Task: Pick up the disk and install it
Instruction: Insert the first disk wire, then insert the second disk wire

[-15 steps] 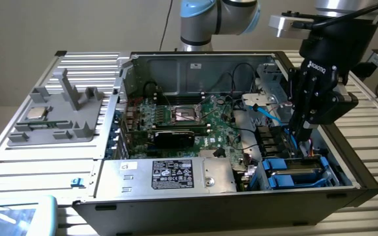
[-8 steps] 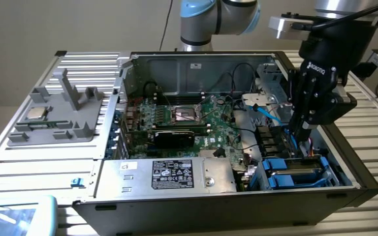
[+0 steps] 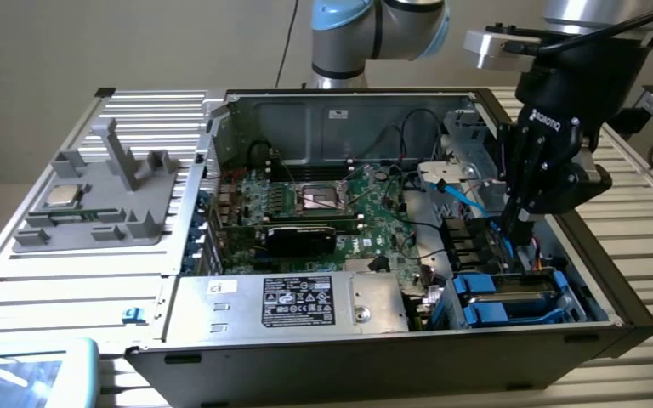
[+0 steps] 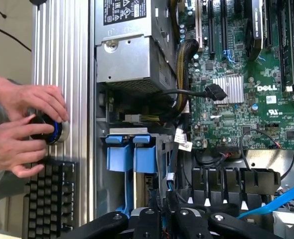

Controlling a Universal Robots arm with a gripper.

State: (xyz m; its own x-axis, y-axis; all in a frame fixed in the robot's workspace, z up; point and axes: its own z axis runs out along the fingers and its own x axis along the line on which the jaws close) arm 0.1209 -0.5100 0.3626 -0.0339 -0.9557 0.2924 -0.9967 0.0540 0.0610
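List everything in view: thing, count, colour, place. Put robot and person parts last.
computer case: one, black, open, on the slatted table.
motherboard: one, green, on the case floor.
power supply box: one, silver with a black label, at the case's near wall.
disk: one, silver in a blue bracket, in the bay at the exterior view's right, under the gripper.
grey fixture: one, on the table at the exterior view's left.
processor chip: one, silver, on the fixture.
keyboard: one, black, beside the case.
blue cable: one, by the drive bay.
gripper: one, black, reaching down into the drive bay.
hands: two, on a black-and-blue knob outside the case.
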